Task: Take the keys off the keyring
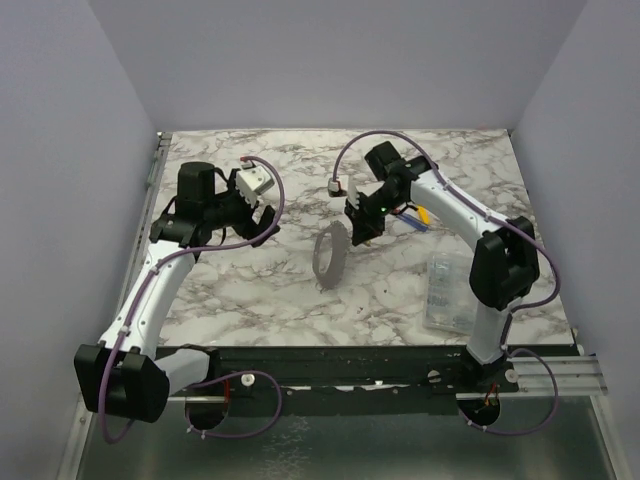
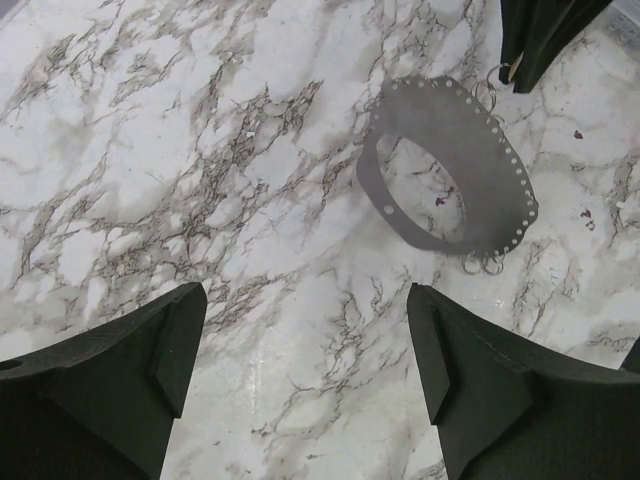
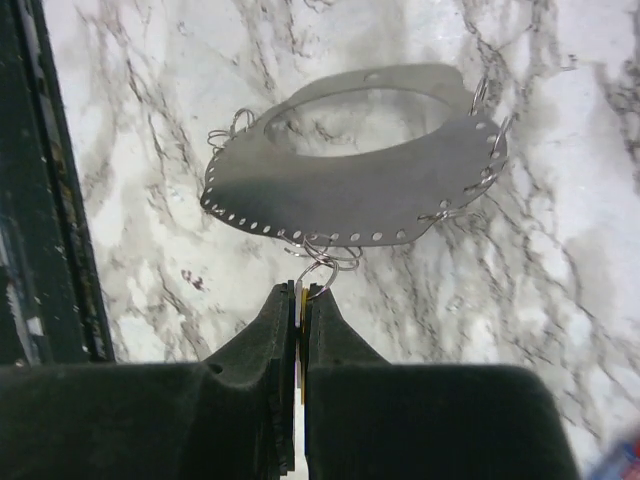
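The keyring (image 1: 323, 262) is a wide grey metal hoop with a row of small holes, hanging over the marble table from the key in my right gripper; it also shows in the left wrist view (image 2: 470, 130) and the right wrist view (image 3: 350, 195). My right gripper (image 3: 302, 296) is shut on a thin flat yellow-edged key (image 3: 301, 322), which is joined by a small wire ring (image 3: 322, 276) to the hoop's edge. In the top view the right gripper (image 1: 357, 228) is just right of the hoop. My left gripper (image 2: 305, 370) is open and empty over bare marble, left of the hoop (image 1: 258, 222).
A clear plastic box (image 1: 447, 292) lies at the right front. Yellow-handled and red-blue stick tools (image 1: 420, 214) lie behind the right arm. Several small wire rings (image 2: 482, 264) hang from the hoop's holes. The table's dark front edge (image 3: 40, 200) is close by.
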Tool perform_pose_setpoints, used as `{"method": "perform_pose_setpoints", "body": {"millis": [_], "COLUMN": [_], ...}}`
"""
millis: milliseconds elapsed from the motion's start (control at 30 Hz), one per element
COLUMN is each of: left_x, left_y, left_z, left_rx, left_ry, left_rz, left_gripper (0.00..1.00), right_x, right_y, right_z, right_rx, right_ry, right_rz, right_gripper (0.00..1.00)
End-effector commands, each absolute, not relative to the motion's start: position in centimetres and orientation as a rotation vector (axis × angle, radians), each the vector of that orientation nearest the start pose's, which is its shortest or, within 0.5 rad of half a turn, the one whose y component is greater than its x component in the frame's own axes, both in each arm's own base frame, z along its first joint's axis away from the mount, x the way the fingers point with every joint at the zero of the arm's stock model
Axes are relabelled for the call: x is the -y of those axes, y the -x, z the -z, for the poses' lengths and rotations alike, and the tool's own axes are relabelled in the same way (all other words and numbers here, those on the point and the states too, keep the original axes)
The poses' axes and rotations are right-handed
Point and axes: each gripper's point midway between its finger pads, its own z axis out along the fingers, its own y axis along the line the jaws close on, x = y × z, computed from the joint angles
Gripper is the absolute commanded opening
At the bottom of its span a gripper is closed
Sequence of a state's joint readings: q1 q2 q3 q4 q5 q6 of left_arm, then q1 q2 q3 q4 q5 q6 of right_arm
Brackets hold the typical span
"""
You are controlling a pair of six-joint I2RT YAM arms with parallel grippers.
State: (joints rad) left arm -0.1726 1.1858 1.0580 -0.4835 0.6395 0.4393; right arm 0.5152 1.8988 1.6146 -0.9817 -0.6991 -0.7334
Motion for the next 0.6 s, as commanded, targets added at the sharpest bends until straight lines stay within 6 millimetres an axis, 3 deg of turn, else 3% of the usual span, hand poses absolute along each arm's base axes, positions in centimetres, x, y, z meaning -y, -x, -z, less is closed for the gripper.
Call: {"method": "perform_pose_setpoints", "body": {"millis": [0, 367, 567], "left_x": [14.0, 13.8, 13.7], "left_y": [-30.0, -30.7, -30.1], "left_z": [-23.8, -26.6, -27.1], "left_rx": [-1.838, -1.797, -1.776], "left_ry": [-0.99, -0.909, -0.982], "left_rz": [0.499, 0.505, 0.489], "left_gripper": [0.9, 0.95, 0.99], "right_x": [-25.4, -25.1, -25.2], "right_y": [-30.4, -30.4, -30.1], "right_z": [-16.5, -21.5, -23.2], "right_rx": [-1.888, -1.512, -1.278], "right_ry": [1.818, 2.048, 2.156], "right_rz": [-0.663, -0.319, -0.152], "right_gripper": [0.01, 0.01, 0.01]}}
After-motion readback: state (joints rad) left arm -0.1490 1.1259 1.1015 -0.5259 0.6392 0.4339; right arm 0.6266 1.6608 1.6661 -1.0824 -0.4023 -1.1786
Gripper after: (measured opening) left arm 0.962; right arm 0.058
